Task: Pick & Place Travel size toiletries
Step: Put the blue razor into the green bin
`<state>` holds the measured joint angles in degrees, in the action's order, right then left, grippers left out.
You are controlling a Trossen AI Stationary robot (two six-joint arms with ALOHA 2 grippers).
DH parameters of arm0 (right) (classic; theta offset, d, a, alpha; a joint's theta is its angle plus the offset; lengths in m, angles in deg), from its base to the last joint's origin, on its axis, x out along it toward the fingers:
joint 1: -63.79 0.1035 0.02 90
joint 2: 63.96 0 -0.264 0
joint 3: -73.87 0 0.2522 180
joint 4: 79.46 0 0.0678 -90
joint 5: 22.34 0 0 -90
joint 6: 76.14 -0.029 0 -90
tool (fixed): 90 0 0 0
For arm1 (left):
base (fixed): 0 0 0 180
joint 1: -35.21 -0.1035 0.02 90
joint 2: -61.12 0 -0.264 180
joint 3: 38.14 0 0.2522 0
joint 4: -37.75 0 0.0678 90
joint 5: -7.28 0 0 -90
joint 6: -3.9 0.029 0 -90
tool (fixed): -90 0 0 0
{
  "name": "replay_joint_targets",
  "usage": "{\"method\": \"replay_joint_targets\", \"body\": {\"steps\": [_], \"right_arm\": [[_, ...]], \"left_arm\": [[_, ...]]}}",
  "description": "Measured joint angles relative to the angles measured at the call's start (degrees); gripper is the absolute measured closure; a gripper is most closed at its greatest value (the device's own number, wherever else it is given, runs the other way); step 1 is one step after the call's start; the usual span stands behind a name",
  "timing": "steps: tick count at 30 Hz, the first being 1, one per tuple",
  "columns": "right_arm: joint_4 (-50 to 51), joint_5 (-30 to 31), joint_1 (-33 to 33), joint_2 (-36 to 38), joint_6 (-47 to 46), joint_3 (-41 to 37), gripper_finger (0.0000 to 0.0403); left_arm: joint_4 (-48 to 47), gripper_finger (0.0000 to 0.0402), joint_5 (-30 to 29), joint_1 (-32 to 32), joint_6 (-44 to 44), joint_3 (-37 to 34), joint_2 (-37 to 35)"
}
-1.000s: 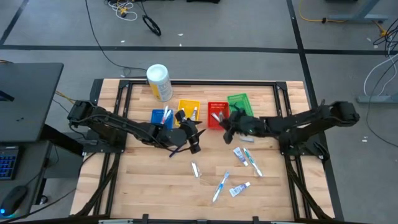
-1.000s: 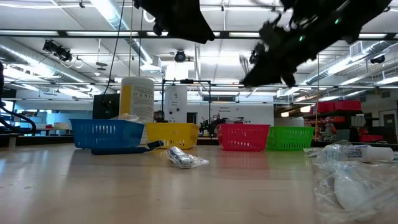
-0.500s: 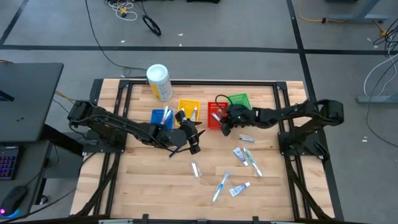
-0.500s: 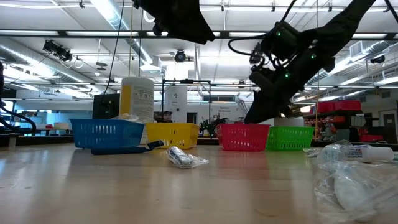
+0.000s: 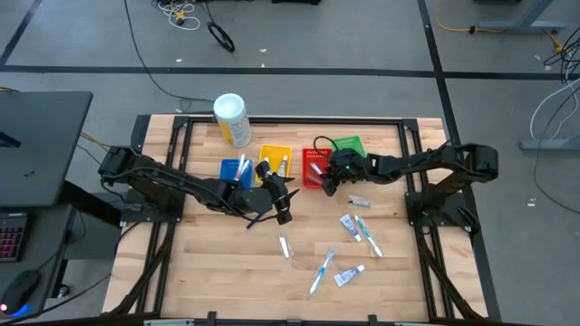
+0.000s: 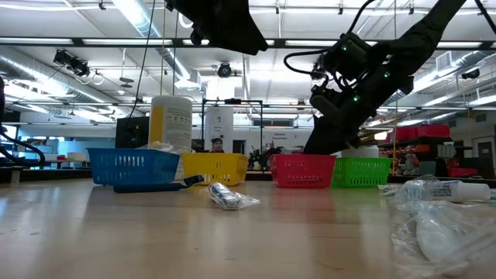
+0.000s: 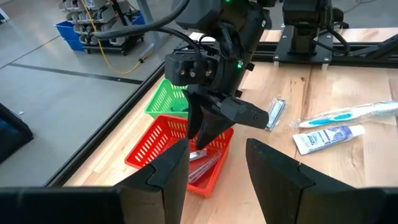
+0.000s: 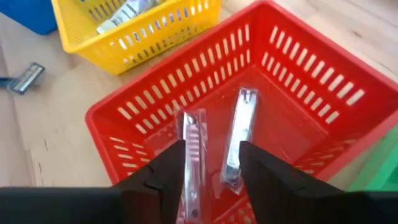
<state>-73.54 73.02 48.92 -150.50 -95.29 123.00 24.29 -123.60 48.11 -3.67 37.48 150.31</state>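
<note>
Right gripper [image 8: 210, 180] fingers part-open, empty, over red basket [image 8: 298, 68]; two nail clippers [image 8: 239, 134] inside, side by side, roughly parallel.

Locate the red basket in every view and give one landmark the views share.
High view: red basket, centre, under the right claw.
Low view: right of centre.
Left wrist view: lower centre.
Right wrist view: fills the frame.
Landmark: the green basket beside it.

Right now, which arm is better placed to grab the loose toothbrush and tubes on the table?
Right, likely. The right gripper hangs open over the red basket, near the toothbrush and tubes. The left gripper is farther.
</note>
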Motion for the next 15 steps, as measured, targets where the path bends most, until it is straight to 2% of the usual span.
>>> {"method": "replay_joint_targets", "body": {"steps": [5,15], "right_arm": [[-0.2,0.0,0.5,1.3,2.9,0.0,0.0226],[3.1,0.0,5.2,11.8,6.3,0.0,0.0225]], "left_arm": [[0.0,0.0235,0.0,0.0,-0.2,0.0,0.0],[-3.9,0.0235,2.1,0.2,-1.5,0.0,0.0]]}}
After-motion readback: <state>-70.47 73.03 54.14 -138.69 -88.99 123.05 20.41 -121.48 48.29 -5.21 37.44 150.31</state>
